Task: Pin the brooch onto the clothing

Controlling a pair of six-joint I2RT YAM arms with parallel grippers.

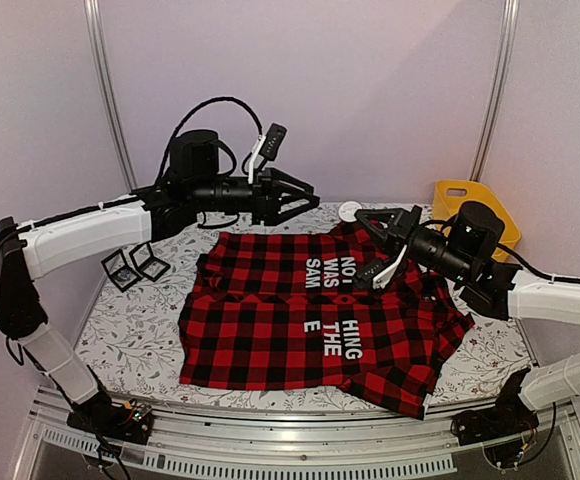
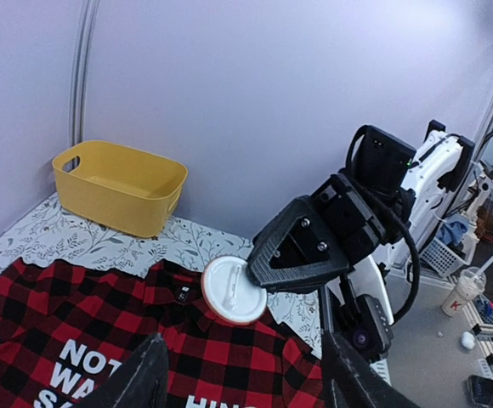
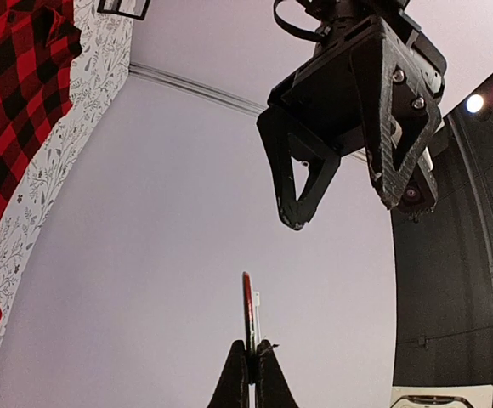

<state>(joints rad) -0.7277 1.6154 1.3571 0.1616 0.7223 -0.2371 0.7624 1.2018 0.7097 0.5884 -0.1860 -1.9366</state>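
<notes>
Raised and parted, the left gripper point(image 1: 308, 198) is faced by the right gripper point(image 1: 363, 217), clenched on what seems the brooch point(image 2: 234, 289), over the clothing point(image 1: 270, 320) at its far edge.

Top view: high behind the arm bases point(image 1: 120, 420), looking down on the shirt point(image 1: 310, 310), mid-frame. Left wrist: low, close, facing the right gripper point(image 2: 251, 285) at centre. Right wrist: tilted up at the left gripper point(image 3: 340, 212), upper right. Shirt in all.

The shirt point(image 1: 260, 330) is red-and-black checked, the brooch point(image 2: 228, 293) white, the bin point(image 1: 452, 195) yellow.
</notes>
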